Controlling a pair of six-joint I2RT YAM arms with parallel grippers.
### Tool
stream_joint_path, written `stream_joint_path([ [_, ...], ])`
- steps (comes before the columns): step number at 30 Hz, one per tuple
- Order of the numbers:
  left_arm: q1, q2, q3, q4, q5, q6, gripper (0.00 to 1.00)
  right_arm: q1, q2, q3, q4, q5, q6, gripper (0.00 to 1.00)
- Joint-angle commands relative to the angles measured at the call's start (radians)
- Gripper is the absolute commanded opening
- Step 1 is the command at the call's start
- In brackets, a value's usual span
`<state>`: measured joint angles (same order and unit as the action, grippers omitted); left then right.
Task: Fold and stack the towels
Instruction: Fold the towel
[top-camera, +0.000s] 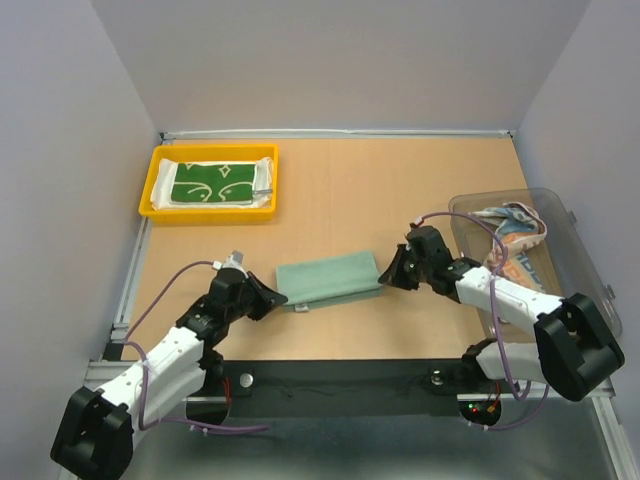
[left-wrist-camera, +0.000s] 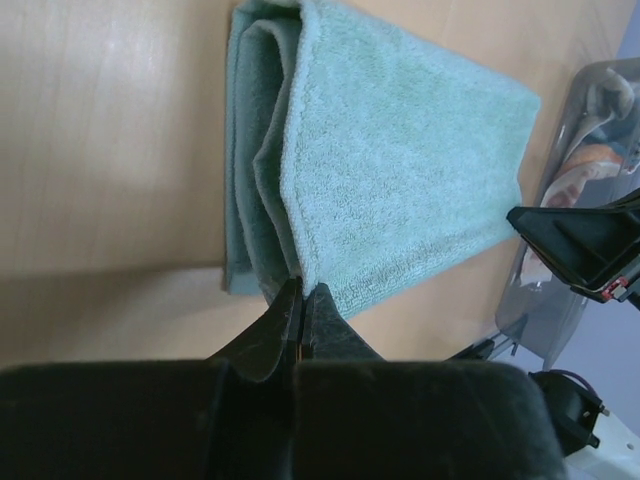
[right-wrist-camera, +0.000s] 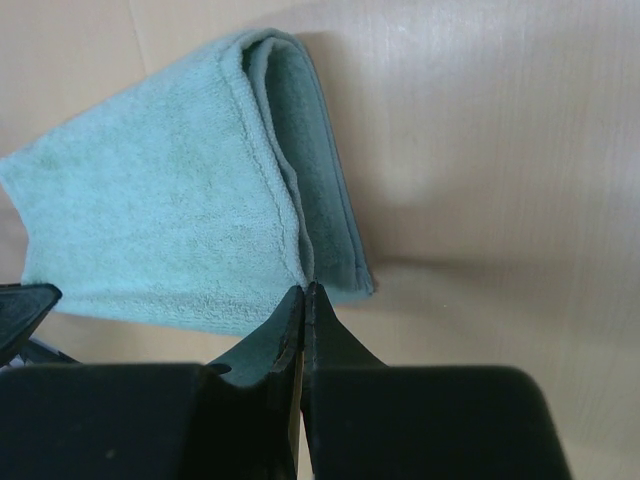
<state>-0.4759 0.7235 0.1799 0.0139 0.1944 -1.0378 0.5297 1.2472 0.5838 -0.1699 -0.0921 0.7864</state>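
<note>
The folded teal towel (top-camera: 328, 278) lies on the counter (top-camera: 400, 180). At its left end the jaws of the left arm (top-camera: 170, 355) pinch a corner. At its right end the jaws of the right arm (top-camera: 500, 295) pinch likewise. Far left of it, a green towel (top-camera: 215, 184) rests in a yellow tray (top-camera: 152, 190).

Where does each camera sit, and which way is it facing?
Top external: above, behind the arm bases, facing down at the table; left arm and right arm show.
Left wrist: on the left arm, looking past its shut jaws at the teal towel.
Right wrist: on the right arm, past its shut jaws at the towel's other end.
Shared: all three see that towel.
</note>
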Motion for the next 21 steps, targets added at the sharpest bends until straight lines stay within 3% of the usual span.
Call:
stream_joint_path([
  [1, -0.003, 0.011, -0.040, -0.029, -0.030, 0.004, 0.00, -0.013, 0.006, -0.057, 0.056, 0.015, 0.005, 0.01],
  [4, -0.006, 0.037, -0.031, -0.019, -0.044, 0.004, 0.04, -0.013, 0.030, -0.091, 0.093, 0.008, 0.005, 0.06],
  [7, -0.007, 0.071, -0.022, -0.020, -0.046, 0.015, 0.19, -0.011, 0.040, -0.096, 0.104, 0.002, -0.004, 0.15],
  [8, -0.007, 0.076, -0.010, -0.022, -0.046, 0.027, 0.31, -0.013, 0.035, -0.093, 0.102, 0.005, -0.018, 0.24],
  [10, -0.007, 0.068, 0.009, -0.048, -0.053, 0.041, 0.42, -0.013, -0.015, -0.087, 0.101, 0.018, -0.027, 0.34],
  [11, -0.007, 0.056, 0.032, -0.078, -0.061, 0.053, 0.57, -0.013, -0.037, -0.084, 0.099, 0.031, -0.029, 0.39],
  [12, -0.007, 0.019, 0.044, -0.094, -0.067, 0.056, 0.65, -0.013, -0.054, -0.066, 0.095, 0.058, -0.033, 0.50],
  [14, -0.010, -0.018, 0.090, -0.153, -0.102, 0.070, 0.76, -0.013, -0.092, -0.041, 0.086, 0.086, -0.041, 0.57],
  [16, -0.010, -0.068, 0.145, -0.216, -0.127, 0.077, 0.77, -0.013, -0.106, 0.003, 0.086, 0.083, -0.047, 0.63],
  [21, -0.015, -0.085, 0.214, -0.218, -0.165, 0.088, 0.74, -0.011, -0.080, 0.047, 0.277, -0.029, -0.072, 0.63],
])
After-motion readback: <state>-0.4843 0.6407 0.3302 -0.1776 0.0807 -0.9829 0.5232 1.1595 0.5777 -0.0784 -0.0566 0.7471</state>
